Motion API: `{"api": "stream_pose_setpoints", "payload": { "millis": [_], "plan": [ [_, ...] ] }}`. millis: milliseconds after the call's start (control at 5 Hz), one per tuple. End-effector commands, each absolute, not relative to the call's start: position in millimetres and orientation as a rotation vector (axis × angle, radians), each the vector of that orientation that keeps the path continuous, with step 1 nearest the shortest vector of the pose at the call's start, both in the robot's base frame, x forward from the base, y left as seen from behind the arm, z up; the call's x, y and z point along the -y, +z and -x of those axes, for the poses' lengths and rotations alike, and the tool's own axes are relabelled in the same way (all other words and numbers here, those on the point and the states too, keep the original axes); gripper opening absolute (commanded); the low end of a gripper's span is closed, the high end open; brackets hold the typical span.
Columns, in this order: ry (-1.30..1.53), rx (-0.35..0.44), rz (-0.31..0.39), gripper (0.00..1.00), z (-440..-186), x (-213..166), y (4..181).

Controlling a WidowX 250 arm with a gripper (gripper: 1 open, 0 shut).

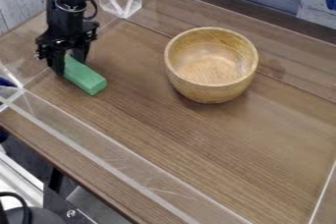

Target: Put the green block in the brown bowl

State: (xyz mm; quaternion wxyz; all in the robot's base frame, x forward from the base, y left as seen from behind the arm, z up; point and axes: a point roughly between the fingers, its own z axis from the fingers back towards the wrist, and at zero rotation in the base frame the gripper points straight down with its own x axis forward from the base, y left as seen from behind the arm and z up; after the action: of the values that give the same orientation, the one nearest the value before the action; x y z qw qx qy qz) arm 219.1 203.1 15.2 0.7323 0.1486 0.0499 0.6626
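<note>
Gripper (65, 59) is reaching down near the table's (197, 140) left edge, fingers straddling the green block's (86, 77) far end; can't tell if clamped. Brown bowl (211, 64) is sitting well apart, toward the right.

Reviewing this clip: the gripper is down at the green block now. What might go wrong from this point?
1. The gripper sits over only the far end of the green block, so an off-centre pinch may let it pivot or slip.
2. The block lies close to the clear wall; a nudge might push it against that.
3. The brown bowl stands well away across the table, so a weak grip risks a drop on the way.
</note>
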Motion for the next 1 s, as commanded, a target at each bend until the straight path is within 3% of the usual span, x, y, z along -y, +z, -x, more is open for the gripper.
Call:
{"api": "stream_pose_setpoints", "payload": {
  "millis": [0, 800],
  "plan": [
    [1.415, -0.149, -0.315, 0.00, -218, -194, 20.2],
    [1.287, -0.160, -0.260, 0.00, -235, -179, 52.5]
  ]
}}
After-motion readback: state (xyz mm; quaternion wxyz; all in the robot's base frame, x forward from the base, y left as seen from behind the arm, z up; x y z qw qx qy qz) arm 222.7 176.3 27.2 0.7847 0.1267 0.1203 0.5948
